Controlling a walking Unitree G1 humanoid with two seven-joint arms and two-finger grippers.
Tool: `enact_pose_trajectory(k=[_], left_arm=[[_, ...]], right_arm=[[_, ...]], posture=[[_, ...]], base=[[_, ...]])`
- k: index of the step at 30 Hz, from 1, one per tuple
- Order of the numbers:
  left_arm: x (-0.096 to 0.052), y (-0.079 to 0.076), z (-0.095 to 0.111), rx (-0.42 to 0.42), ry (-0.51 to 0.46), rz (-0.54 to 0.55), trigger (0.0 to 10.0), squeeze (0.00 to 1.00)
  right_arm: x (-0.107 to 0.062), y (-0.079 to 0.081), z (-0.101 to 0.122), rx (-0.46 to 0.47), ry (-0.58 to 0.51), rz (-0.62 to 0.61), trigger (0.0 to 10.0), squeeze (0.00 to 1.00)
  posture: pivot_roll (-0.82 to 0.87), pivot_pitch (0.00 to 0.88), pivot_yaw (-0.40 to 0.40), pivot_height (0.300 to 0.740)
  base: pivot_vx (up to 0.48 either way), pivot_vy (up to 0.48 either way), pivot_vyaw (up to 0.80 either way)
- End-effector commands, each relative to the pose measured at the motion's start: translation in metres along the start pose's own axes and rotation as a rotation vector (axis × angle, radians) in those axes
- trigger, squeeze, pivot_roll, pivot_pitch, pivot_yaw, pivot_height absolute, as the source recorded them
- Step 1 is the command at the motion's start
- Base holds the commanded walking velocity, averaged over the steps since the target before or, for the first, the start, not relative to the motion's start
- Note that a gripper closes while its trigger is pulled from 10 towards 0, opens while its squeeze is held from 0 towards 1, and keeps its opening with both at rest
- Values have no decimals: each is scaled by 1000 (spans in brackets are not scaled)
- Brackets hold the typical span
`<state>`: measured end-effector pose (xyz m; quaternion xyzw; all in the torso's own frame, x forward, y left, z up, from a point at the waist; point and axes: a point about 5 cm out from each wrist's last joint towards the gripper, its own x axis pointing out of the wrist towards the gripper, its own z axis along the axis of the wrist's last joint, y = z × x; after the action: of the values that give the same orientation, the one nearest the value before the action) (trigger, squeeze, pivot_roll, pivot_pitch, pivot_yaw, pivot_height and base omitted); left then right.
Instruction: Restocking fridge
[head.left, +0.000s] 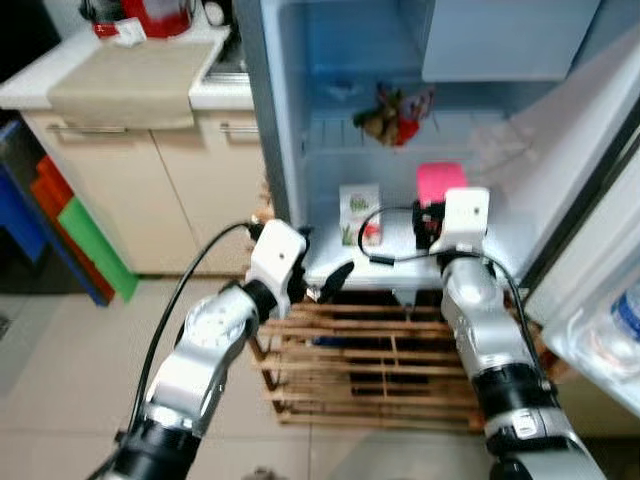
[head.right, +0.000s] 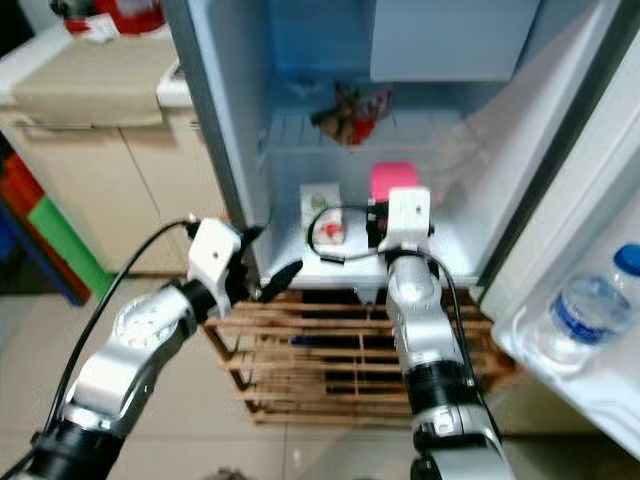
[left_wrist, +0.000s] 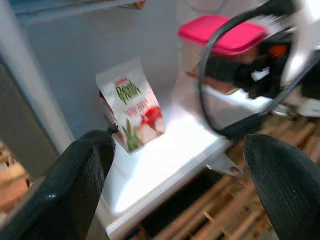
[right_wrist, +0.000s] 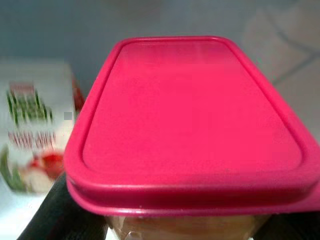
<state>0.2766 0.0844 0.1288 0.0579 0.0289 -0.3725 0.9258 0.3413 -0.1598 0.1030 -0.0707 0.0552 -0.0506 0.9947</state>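
Holding the pink-lid box low on its sides, my right gripper squeezes; it feels stiff, maybe slippery. At nine o'clock, my left gripper is wide open.

You're looking into a home kitchen: an open fridge stands before you with food on its shelves, a juice carton and a pink-lidded container among them. Beside it runs a cream cabinet under a white countertop, over a tiled floor.
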Motion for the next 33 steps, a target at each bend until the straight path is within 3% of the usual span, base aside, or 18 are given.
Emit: enact_pose_trajectory(k=[1, 10, 13, 20, 30, 31, 33], left_arm=[[-3, -5, 4, 16, 6, -16, 10000, 0], [-27, -11, 1, -5, 69, -30, 10000, 0], [-37, -15, 0, -15, 91, -30, 10000, 0], [-56, -25, -2, -47, 137, -14, 10000, 0], [-72, -33, -2, -80, 172, 13, 10000, 0], [-73, -34, -1, -85, 175, 18, 10000, 0], [-74, -35, -1, -89, 176, 20, 10000, 0]], right_arm=[[0, 4, 0, -12, 5, -12, 10000, 0], [0, 19, 0, -9, -17, 3, 10000, 0], [5, 29, 10, -37, -59, 21, 10000, 0], [21, 35, 25, -103, -76, -16, 10000, 0], [35, 31, 41, -194, -102, -86, 10000, 0], [36, 28, 42, -200, -101, -101, 10000, 86], [37, 27, 42, -202, -101, -107, 10000, 86]], posture=[[35, 23, 65, 740], [79, 107, 97, 740], [98, 130, 99, 740], [148, 181, 91, 740], [180, 220, 74, 740], [182, 223, 73, 740], [183, 225, 72, 740]], base=[[0, 0, 0], [0, 0, 0], [0, 0, 0], [0, 0, 0], [0, 0, 0], [0, 0, 0], [0, 0, 0]])
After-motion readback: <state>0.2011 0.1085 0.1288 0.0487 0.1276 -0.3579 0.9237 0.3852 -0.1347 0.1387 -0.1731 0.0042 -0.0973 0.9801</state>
